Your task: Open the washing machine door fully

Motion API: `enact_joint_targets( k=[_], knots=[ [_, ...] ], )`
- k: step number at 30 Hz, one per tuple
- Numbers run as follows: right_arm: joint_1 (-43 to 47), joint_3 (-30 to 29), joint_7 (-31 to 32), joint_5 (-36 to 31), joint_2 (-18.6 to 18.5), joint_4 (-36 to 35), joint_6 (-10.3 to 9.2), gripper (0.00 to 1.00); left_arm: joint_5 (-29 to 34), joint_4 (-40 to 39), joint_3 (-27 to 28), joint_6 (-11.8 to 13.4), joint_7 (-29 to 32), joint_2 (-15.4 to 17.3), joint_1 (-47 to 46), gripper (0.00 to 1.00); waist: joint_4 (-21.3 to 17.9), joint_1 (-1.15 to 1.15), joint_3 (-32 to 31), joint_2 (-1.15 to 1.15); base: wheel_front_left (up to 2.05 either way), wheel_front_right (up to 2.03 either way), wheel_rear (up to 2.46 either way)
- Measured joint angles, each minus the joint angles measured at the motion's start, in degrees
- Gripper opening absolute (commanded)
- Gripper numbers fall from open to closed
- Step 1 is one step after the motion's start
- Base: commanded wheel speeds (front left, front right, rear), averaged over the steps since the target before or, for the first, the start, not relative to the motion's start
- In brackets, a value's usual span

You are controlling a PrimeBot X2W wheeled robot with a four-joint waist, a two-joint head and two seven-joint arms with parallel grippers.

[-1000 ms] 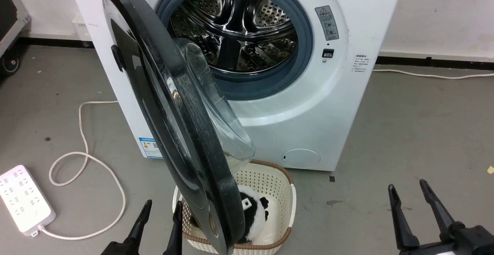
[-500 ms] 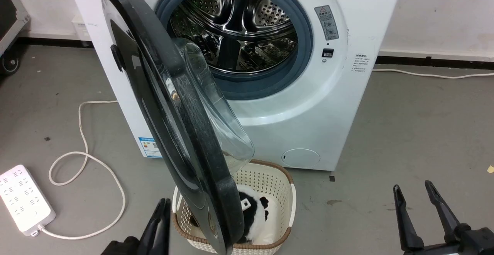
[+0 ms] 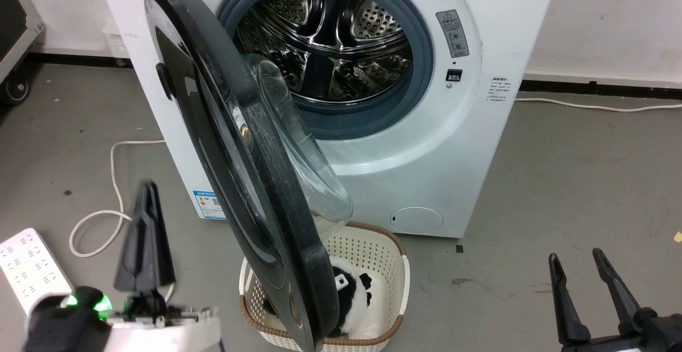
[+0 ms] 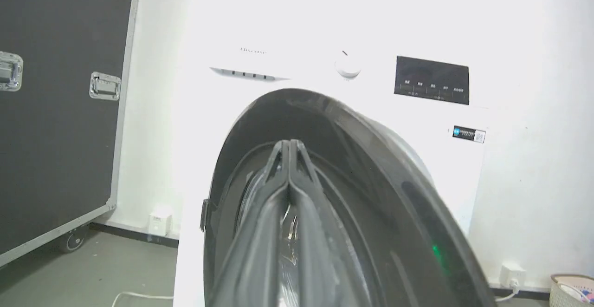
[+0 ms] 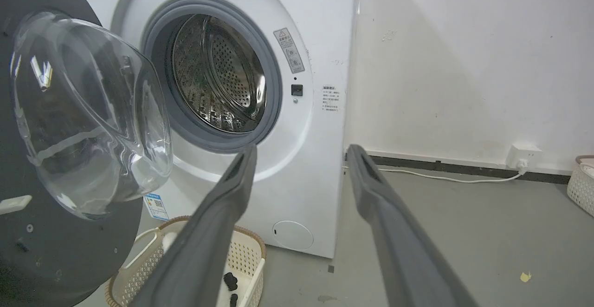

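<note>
Left gripper [image 3: 147,188] had swung outward, fingers pressed together; washing machine door [image 3: 277,197] judged stiff, slippery; push its rim.

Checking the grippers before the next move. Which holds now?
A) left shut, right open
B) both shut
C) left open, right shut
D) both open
A: the left gripper has its fingers closed tip to tip before the washing machine door, while the right gripper has its fingers well apart.

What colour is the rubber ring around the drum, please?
Grey-blue rubber ring; clearest in the head view.
</note>
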Motion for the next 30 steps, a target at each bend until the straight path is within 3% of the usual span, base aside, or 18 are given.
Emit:
enact_joint_targets(
  k=[4, 11, 16, 23, 27, 30],
  knots=[
    [0.0, -0.24, 0.0, 0.33, 0.0, 0.1, 0.0, 1.0, 1.26, -5.16, -3.08, 0.96, 0.0, 0.0, -1.82, 0.0, 0.06, 0.0, -0.13, 0.0, 0.0, 0.0, 0.0],
    [0.01, 0.13, 0.0, 0.9, 0.0, 0.4, 0.0, 1.0, 6.31, -6.9, -12.56, 0.37, 2.97, -0.01, -2.53, 0.0, -0.18, 0.0, 0.09, 0.0, 0.0, 0.0, 0.0],
    [-0.01, 0.24, 0.0, 0.91, 0.01, 0.45, 0.0, 1.0, 6.73, -2.94, -18.61, -0.23, 8.04, -0.02, -2.21, 0.0, -0.58, 0.0, 0.58, 0.0, 0.0, 0.0, 0.0],
    [-0.03, -0.26, 0.0, 0.98, 0.01, 0.51, 0.0, 1.0, 6.91, 2.77, -25.7, -2.02, 9.28, -0.02, -1.03, 0.0, -0.75, 0.0, 1.54, 0.0, 0.0, 0.0, 0.0],
    [-0.09, -0.24, -0.01, 1.4, 0.01, 0.68, 0.0, 1.0, 5.69, 7.76, -27.4, -1.97, 10.21, -0.03, -0.59, 0.0, -0.8, 0.0, 2.08, 0.0, 0.0, 0.0, 0.0],
    [-0.3, -0.03, 0.0, 1.6, 0.01, 0.7, 0.0, 1.0, 3.33, 12.21, -27.17, -0.42, 9.91, -0.07, -0.28, 0.0, -0.76, 0.0, 2.56, 0.0, 0.0, 0.0, 0.0]
  ],
)
